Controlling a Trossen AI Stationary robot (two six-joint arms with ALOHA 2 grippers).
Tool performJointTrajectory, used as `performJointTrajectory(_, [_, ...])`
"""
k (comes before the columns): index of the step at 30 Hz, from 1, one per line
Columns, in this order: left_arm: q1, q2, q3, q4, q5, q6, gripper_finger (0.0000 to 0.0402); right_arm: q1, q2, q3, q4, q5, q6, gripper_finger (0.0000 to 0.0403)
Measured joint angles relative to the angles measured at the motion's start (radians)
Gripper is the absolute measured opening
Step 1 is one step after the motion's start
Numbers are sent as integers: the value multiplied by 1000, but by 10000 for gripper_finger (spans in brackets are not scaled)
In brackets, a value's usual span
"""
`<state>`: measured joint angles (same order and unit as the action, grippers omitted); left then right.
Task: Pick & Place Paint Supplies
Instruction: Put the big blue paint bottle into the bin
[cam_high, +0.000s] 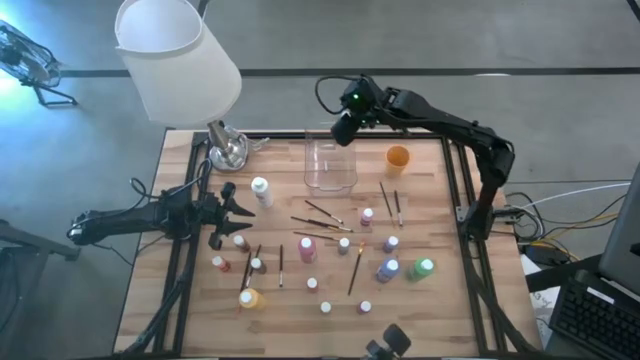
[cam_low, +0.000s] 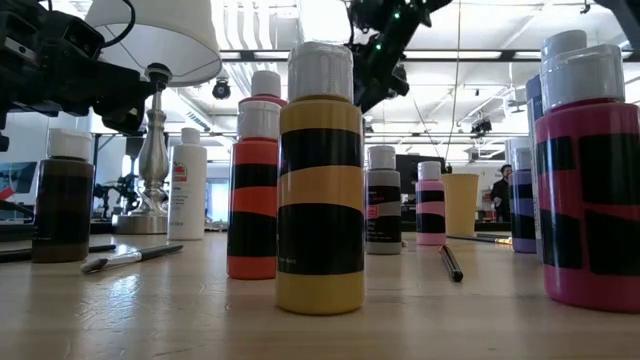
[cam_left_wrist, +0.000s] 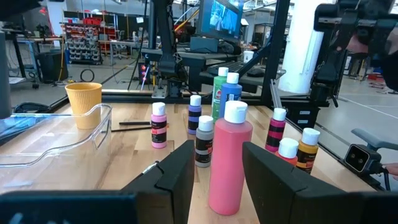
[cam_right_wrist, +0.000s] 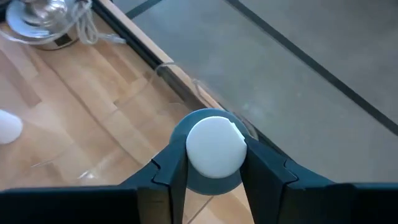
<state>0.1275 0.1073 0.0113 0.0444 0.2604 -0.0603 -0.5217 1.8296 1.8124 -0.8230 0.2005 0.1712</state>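
Paint bottles (cam_high: 307, 250) with white caps stand scattered over the middle and near part of the wooden tabletop (cam_high: 420, 310), with thin dark-handled paintbrushes (cam_high: 354, 271) lying among them. One white-capped blue bottle (cam_right_wrist: 214, 152) is off the tabletop: the right gripper (cam_right_wrist: 211, 168) holds it, jaws closed against its sides, above the far edge of the clear plastic box (cam_high: 331, 166). In the high view this gripper (cam_high: 345, 128) hangs over the box's far rim, beside the orange cup (cam_high: 398, 157).

A pink bottle (cam_left_wrist: 229, 158) stands upright on the tabletop some way ahead of the left gripper (cam_left_wrist: 217, 180). The jaws are clear of it and do not press on it. In the high view the left gripper (cam_high: 232, 222) sits at the tabletop's left side, near a white bottle (cam_high: 261, 191).

A grey bottle (cam_left_wrist: 204, 142) stands just behind the pink one. Further off stand pink-and-black (cam_left_wrist: 159, 126), purple (cam_left_wrist: 194, 115), green (cam_left_wrist: 220, 93) and blue (cam_left_wrist: 231, 96) bottles.

A lamp (cam_high: 180, 60) with a white shade stands at the far left corner.
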Motion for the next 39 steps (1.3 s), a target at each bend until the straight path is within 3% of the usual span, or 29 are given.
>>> performJointTrajectory(7, [0,0,0,0,0,0,140,-32,42,-5,7,-16,-27,134])
performJointTrajectory(15, [0,0,0,0,0,0,140,-43,53,-40,106,-31,-74,114])
performJointTrajectory(21, [0,0,0,0,0,0,140,-56,76,-49,106,-72,-80,135])
performJointTrajectory(30, [0,0,0,0,0,0,140,-60,172,-53,128,-70,-116,115])
performJointTrajectory(39, [0,0,0,0,0,0,140,-66,202,-50,140,-70,-114,139])
